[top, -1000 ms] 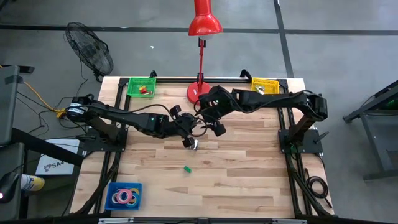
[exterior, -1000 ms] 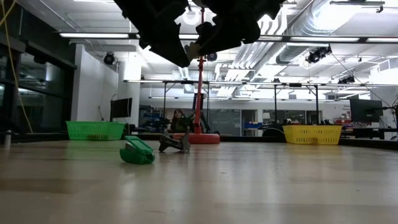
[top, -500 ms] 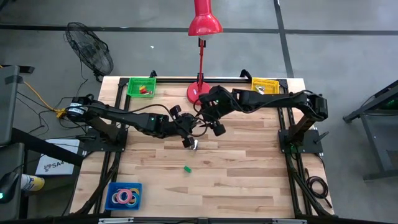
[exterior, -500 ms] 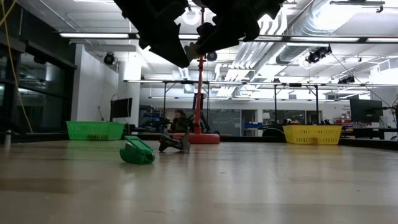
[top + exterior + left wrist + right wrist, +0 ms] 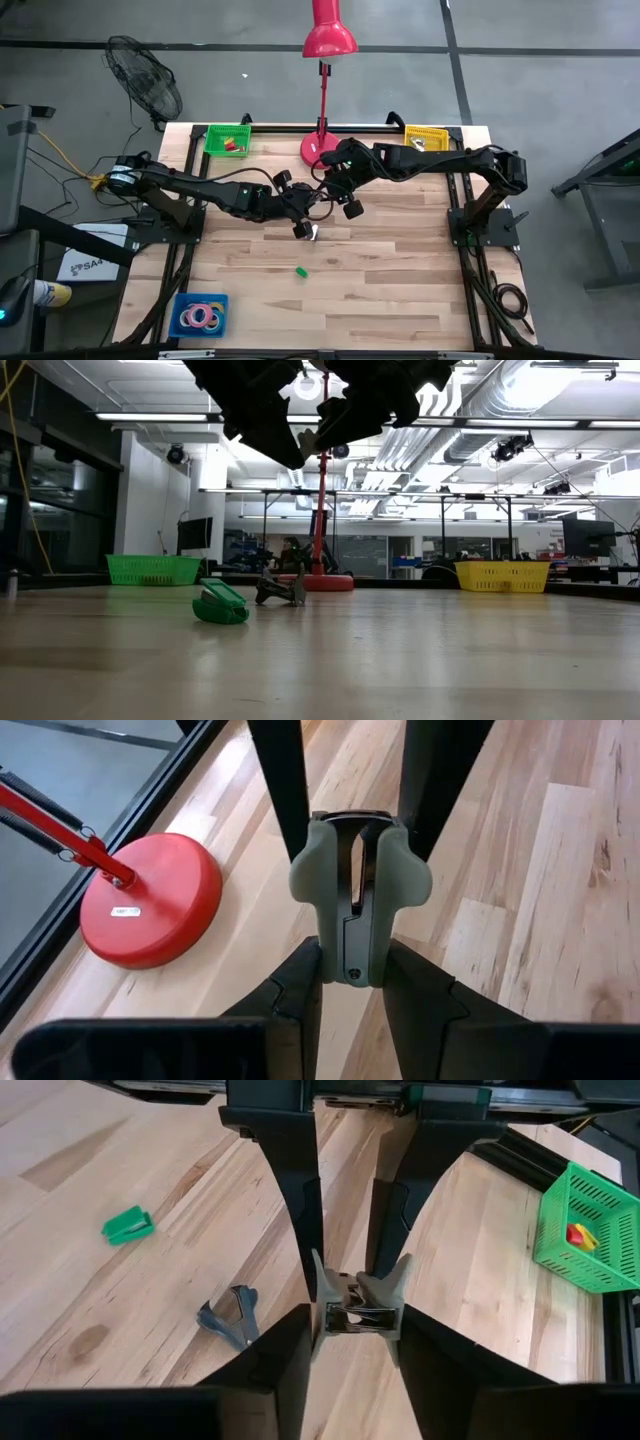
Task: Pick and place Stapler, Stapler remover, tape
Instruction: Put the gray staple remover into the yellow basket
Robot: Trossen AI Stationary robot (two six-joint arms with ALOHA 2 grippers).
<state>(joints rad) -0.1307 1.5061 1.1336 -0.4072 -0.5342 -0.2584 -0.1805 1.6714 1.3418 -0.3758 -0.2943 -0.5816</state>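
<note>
Nothing visibly moved: left gripper [image 5: 352, 960] and right gripper [image 5: 352, 1325] both clamp one grey stapler remover [image 5: 358, 890] aloft near the red lamp base [image 5: 316, 148]; it looks light, rigid, best held by its wings; second dark remover [image 5: 232, 1316], one green stapler [image 5: 127, 1224] beyond.

Overhead, table-level and two wrist cameras, all on the table [image 5: 400, 280].
</note>
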